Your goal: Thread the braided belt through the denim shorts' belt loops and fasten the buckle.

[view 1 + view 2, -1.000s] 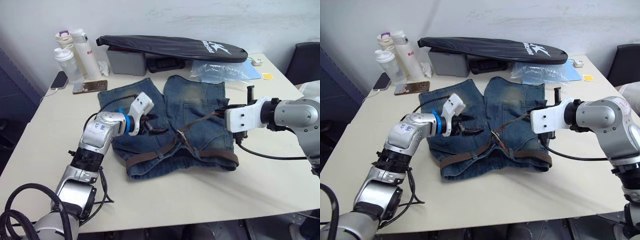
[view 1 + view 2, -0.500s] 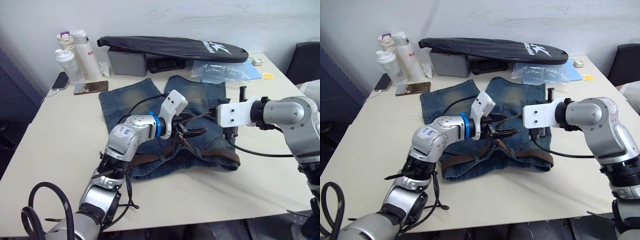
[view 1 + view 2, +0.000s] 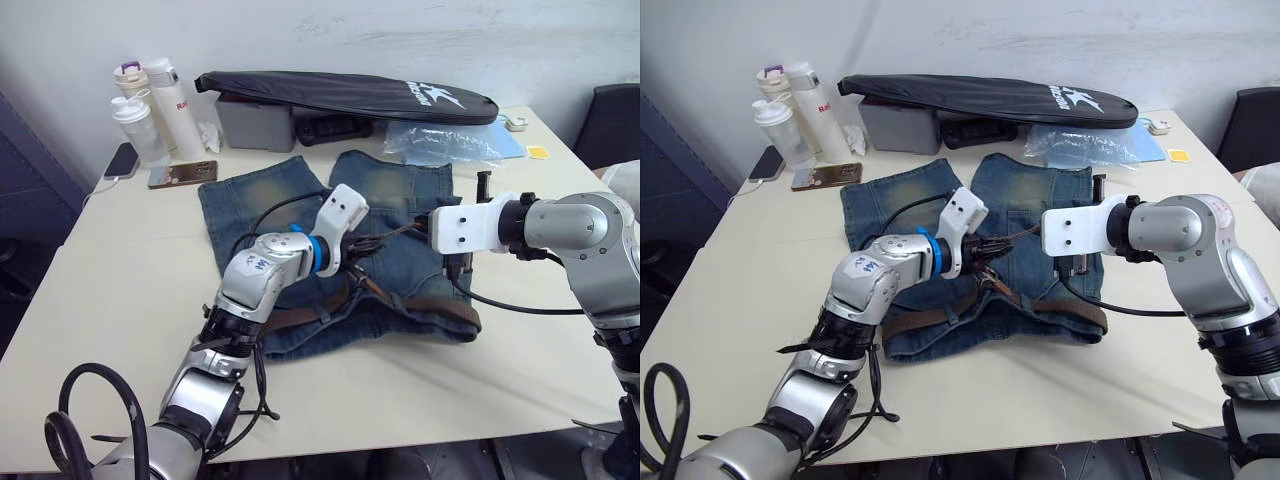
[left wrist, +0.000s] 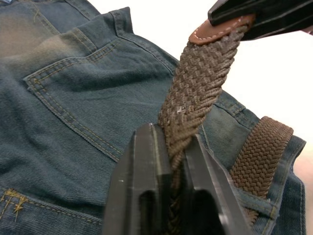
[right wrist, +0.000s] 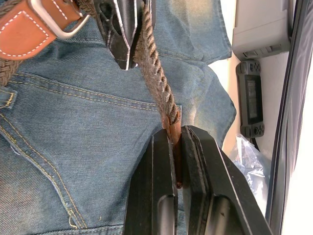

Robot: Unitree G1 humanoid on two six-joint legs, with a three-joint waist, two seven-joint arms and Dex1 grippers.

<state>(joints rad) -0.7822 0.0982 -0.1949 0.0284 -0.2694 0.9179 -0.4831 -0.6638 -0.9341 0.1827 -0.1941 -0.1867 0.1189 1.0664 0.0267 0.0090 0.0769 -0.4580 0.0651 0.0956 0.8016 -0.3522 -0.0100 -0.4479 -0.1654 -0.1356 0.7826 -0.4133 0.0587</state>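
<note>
- Pinching the braided belt (image 4: 195, 93) at two spots: left gripper (image 4: 171, 161) is clamped on the woven strap, right gripper (image 5: 177, 147) is closed on its tan leather tip, a short taut span between them
- Change: a second ago the left gripper sat over the shorts' left leg, apart from the belt; it has since crossed to centre and taken the strap just beside the buckle (image 5: 54, 24)
- Judgement: both ends of the free tail now controlled, so drawing the tail on through the buckle looks like the step in hand
- Denim shorts (image 3: 300, 200) lie flat mid-table, waistband toward 6 o'clock; belt already runs along the waistband through the belt loops (image 3: 322, 313), tail rising toward 2 o'clock
- Belt: dark-brown weave, stitched tan ends, silver frame buckle; unfastened
</note>
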